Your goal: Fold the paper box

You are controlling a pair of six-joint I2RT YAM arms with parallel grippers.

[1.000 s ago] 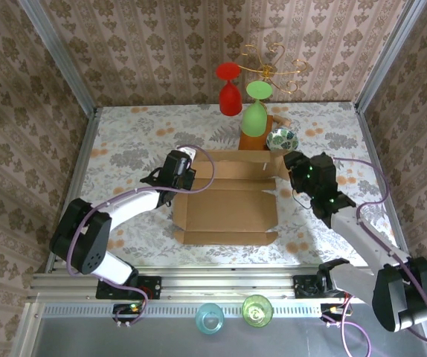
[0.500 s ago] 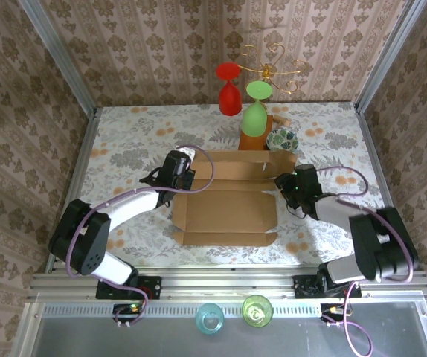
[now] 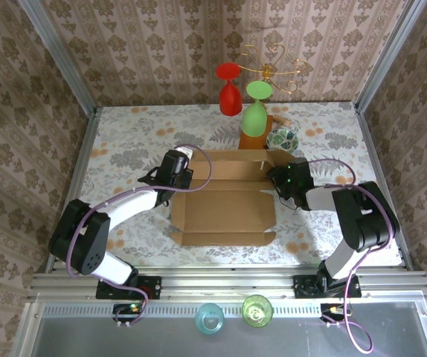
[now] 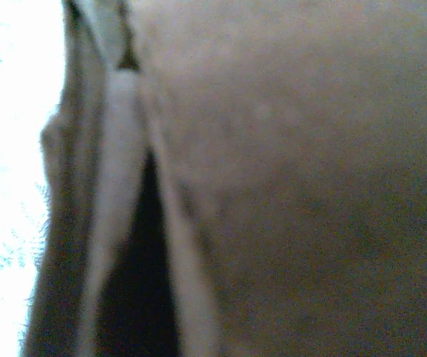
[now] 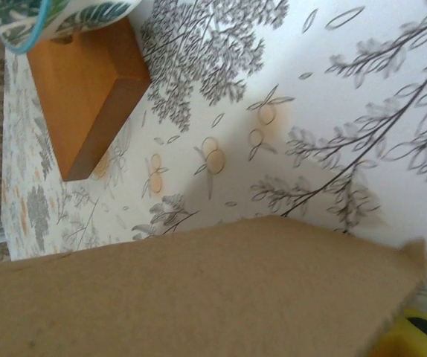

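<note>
Left gripper [image 3: 187,175], pinched closed, sits at ten o'clock of the paper box [image 3: 225,212]; right gripper [image 3: 275,178] at two o'clock, its width impossible to tell.

No readable text, label, brand, number or sign anywhere.

The paper box [image 5: 198,297] is filling the lower part of the view, its plain brown cardboard sitting close to the lens and blurring slightly. Its upper edge is rising from the left to a peak right of centre, then dropping to a frayed corner at the right. Beyond it the table [image 5: 332,111], under a floral cloth, is carrying a soft shadow. A reddish-brown wooden block [image 5: 79,97] is resting at upper left, apart from the box, with a leaf-patterned bowl [image 5: 50,15] overlapping its far end.
</note>
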